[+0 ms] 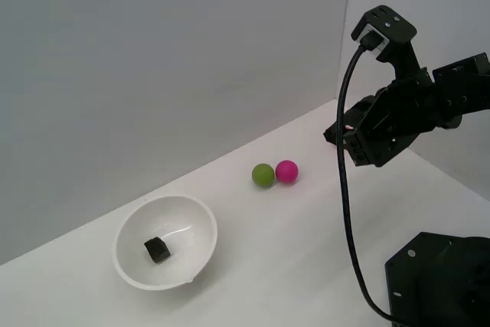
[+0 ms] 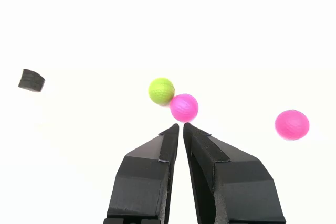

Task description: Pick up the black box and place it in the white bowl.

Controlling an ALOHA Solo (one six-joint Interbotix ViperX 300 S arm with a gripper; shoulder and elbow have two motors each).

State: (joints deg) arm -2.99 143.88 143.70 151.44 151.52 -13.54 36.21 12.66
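Black box (image 1: 157, 250) sits in the white bowl (image 1: 130, 223) — apparently placed; gripper (image 2: 181, 125) pressed together, empty — only retreat remains.

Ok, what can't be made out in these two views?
- Wrist view: glare washes out the white bowl; the black box seems to float.
- Exterior view: the second pink ball seen from the wrist does not show; the gripper hides it.
- Exterior view: the gripper has its fingertips lost against the dark arm.
- Exterior view: the base is cut by the edge.
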